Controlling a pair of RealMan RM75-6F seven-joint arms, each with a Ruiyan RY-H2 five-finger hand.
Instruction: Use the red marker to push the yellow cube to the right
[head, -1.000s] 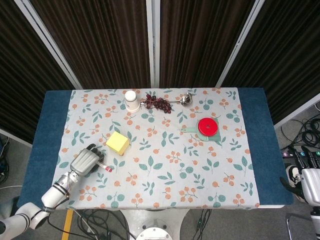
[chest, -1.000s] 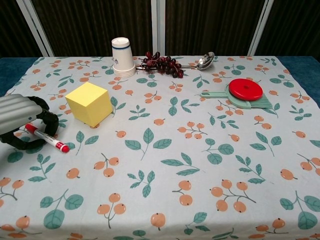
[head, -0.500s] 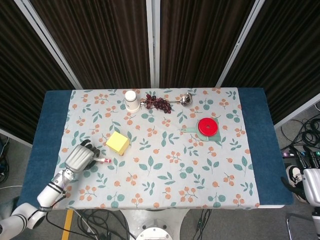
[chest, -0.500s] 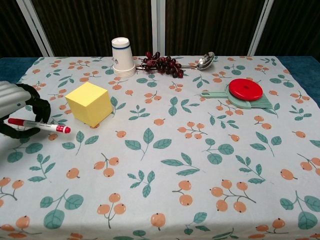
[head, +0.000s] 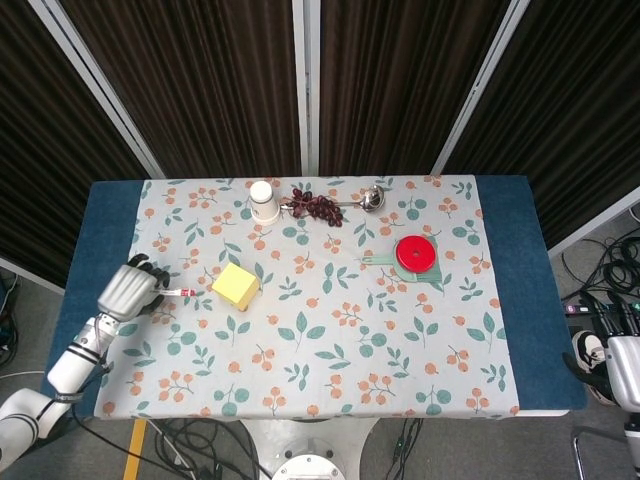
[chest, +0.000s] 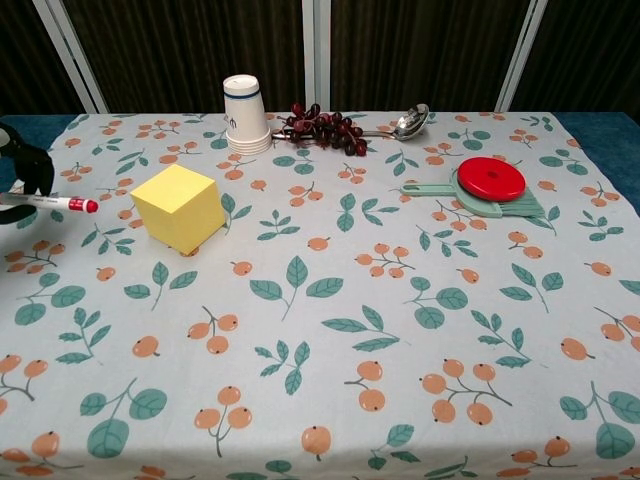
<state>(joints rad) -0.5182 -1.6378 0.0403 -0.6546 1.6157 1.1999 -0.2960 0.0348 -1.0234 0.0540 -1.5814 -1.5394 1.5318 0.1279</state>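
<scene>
Marker in left hand points right, seemingly level.

Yellow cube, red disc, tablecloth (leaf-and-berry print).

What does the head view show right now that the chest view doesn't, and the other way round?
Only the head view shows the whole left hand and its forearm, the blue table edges past the cloth, and the floor cables. Only the chest view shows the cube's side faces and the marker's red cap close up; there the hand is cut off at the frame's left edge. Both show the marker held by the left hand, pointing at the cube from its left with a gap between them, plus the cup, grapes, spoon and red disc.
</scene>
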